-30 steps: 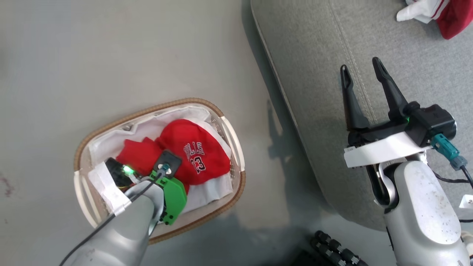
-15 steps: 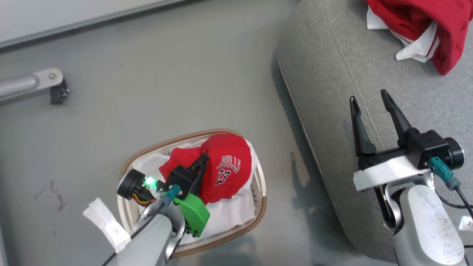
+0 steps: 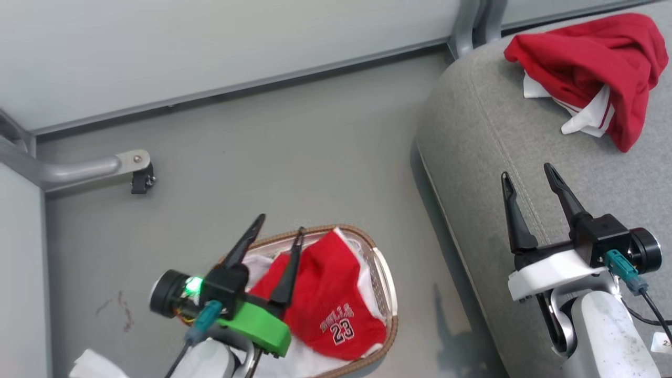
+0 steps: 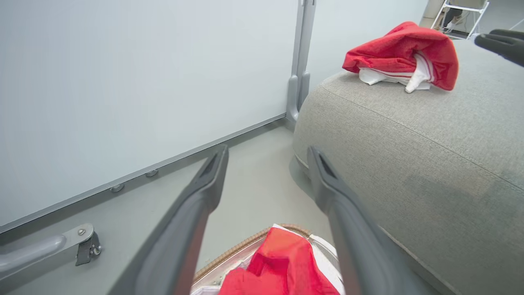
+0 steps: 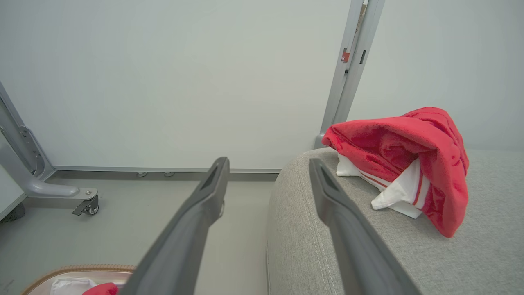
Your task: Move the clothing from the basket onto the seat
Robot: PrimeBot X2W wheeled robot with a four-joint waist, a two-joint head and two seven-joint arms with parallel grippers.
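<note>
Hanging over the basket (image 3: 379, 265), the left jaws are spread open and empty; the red "BULLS 23" garment (image 3: 331, 310) lies in it, on the floor (image 3: 262, 157) beside the seat (image 3: 472, 157). The right jaws, also open, hover above the seat's edge nearest the basket; the other red garment (image 3: 593, 52) rests by its far edge.
</note>
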